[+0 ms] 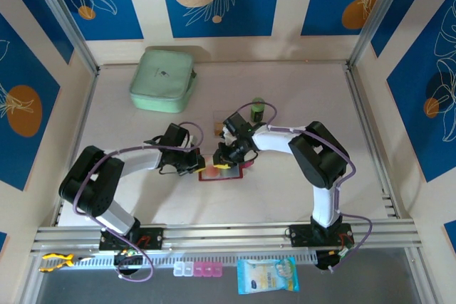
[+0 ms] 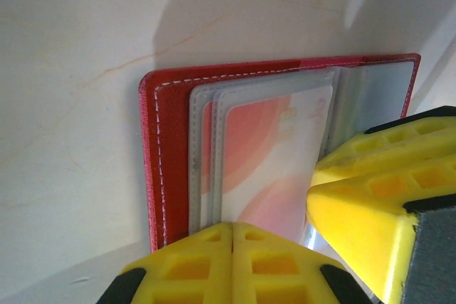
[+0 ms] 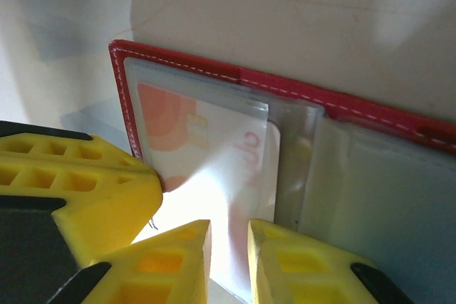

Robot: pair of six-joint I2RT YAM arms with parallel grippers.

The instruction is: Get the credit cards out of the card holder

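- Blue panels with leaf drawings wall in a pale surface. From above, the card holder lies open near its middle, with the left claw at its left edge and the right claw over it. A mint-green case sits well apart, at the back, a little left of centre.
- Left wrist view: the card holder lies flat, red cover down, with its clear sleeves fanned on top. An orange-and-white credit card sits inside the top sleeve. The left claw has its fingers pressed together with nothing between them. The tips sit at the near edge of the sleeves, apparently pinning the holder.
- Right wrist view: the right claw has its fingers a slit apart, and the credit card runs its near edge into that slit. It sits loose there, though glare hides whether sleeve film is in the slit too.
- Handling, as I judge it: the card is light, stiff and slick. The sleeve is soft and clingy, so the holder may lift with the card. The best hold is the card's exposed edge at the sleeve mouth, pulling flat along the sleeve while the other claw keeps the cover down.
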